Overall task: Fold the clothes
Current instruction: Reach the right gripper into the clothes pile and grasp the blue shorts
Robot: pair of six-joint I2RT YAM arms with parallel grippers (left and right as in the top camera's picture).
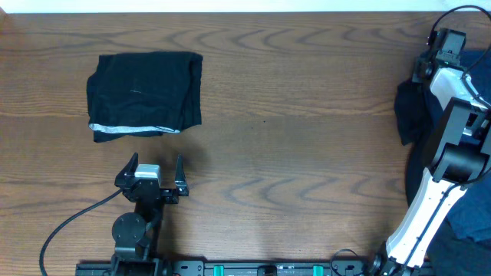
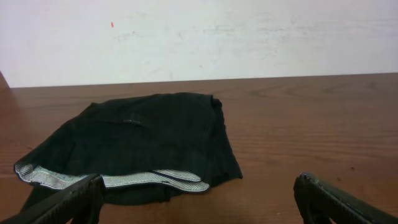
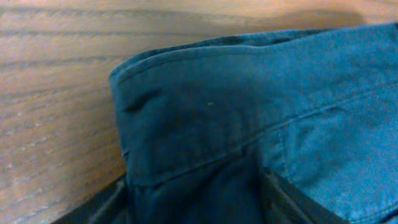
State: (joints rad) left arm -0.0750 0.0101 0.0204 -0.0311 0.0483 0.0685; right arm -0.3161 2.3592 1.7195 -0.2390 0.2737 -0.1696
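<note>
A black garment lies folded at the far left of the table, a light striped lining showing along its near edge; it also shows in the left wrist view. My left gripper is open and empty, just in front of it. A dark blue garment lies bunched at the table's right edge. In the right wrist view its seamed edge fills the frame. My right gripper has fabric bunched between its fingers and shows in the overhead view.
The brown wooden table spans the view. More blue cloth lies at the lower right corner beside the right arm's base. A white wall stands behind the table's far edge.
</note>
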